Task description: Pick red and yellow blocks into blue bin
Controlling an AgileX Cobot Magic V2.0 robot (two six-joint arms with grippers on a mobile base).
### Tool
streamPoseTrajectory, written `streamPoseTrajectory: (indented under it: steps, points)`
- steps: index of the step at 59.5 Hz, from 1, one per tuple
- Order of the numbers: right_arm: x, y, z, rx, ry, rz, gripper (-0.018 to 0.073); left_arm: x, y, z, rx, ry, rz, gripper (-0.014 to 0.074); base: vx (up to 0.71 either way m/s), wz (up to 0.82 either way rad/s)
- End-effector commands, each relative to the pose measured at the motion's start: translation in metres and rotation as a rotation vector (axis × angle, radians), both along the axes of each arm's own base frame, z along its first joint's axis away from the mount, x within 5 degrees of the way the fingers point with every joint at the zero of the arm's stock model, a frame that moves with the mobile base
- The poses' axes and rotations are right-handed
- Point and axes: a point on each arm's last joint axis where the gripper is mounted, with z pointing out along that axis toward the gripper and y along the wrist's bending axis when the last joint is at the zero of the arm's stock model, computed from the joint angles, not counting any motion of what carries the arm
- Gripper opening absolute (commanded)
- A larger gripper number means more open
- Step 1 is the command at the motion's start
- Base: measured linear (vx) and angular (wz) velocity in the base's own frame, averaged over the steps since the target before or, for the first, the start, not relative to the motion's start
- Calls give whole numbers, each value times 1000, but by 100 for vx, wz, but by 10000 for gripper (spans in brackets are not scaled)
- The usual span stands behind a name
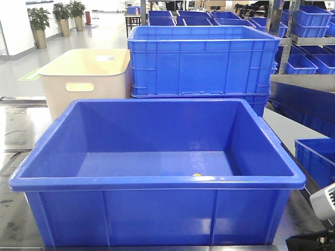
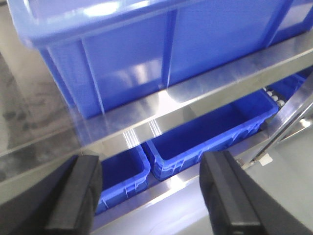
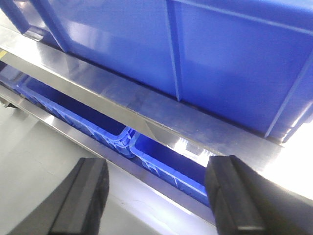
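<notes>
The blue bin [image 1: 157,180] stands right in front of me on a steel table, filling most of the front view. On its floor, just behind the near rim, a tiny bit of yellow [image 1: 197,175] shows; it may be the yellow block, mostly hidden by the rim. The red block is out of view. My left gripper [image 2: 154,200] is open and empty, well above the table top, facing the bin's outer wall [image 2: 146,54]. Equally open and empty, my right gripper [image 3: 159,200] is raised before the same wall [image 3: 220,58].
A cream tub [image 1: 86,78] with a handle slot and stacked blue crates [image 1: 201,63] stand behind the bin. Small blue bins [image 2: 215,127] [image 3: 73,110] sit on a shelf under the steel table edge [image 2: 195,93]. Another blue crate [image 1: 316,157] is at the right.
</notes>
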Motion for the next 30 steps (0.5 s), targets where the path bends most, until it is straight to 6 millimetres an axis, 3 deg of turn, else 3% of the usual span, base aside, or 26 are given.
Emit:
streamPoseTrajectory:
  steps: [1,17,30]
  points:
    - [1,-1,13,26,-70,-19,475,0,-1,9,-55,-81,3,533,0,0]
    - [-22,-13,23,-27,-123,-87,475,1,-1,5,-48,-72,1,533,0,0]
    - [-36,-30,18,-127,-38,-226,475,1,-1,5,-48,-73,2,533,0,0]
